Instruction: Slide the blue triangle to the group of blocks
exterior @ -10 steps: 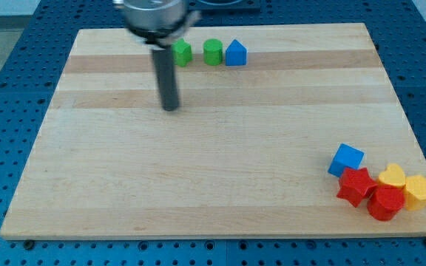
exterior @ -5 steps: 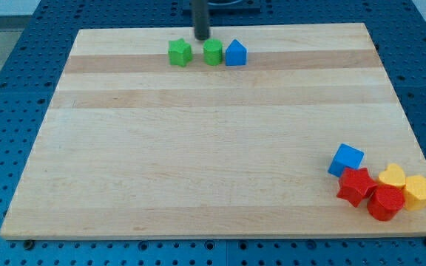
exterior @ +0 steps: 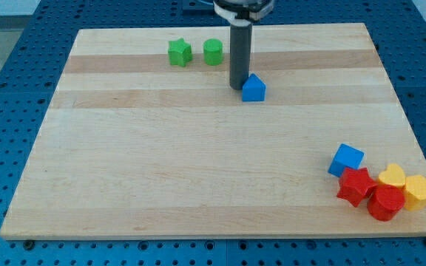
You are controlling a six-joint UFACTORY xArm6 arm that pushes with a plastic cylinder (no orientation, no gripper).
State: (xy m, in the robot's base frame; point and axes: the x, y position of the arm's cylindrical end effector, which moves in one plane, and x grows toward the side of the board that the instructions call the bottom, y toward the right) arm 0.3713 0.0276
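The blue triangle point(exterior: 254, 88) lies on the wooden board point(exterior: 198, 162), right of the board's middle near the view's top. My tip point(exterior: 237, 87) touches its left side. The group of blocks sits at the board's bottom right: a blue cube point(exterior: 345, 159), a red star point(exterior: 355, 185), a red block point(exterior: 384, 202), a yellow heart point(exterior: 393, 176) and a yellow block point(exterior: 419, 191).
A green star point(exterior: 179, 52) and a green cylinder point(exterior: 212, 52) sit near the board's top edge, up and left of my tip. The board lies on a blue perforated table point(exterior: 6, 89).
My tip swung from the board's left-middle to the top edge, then moved down and right across the board, pushing the blue triangle. The triangle has slid down and right, away from the green cylinder.
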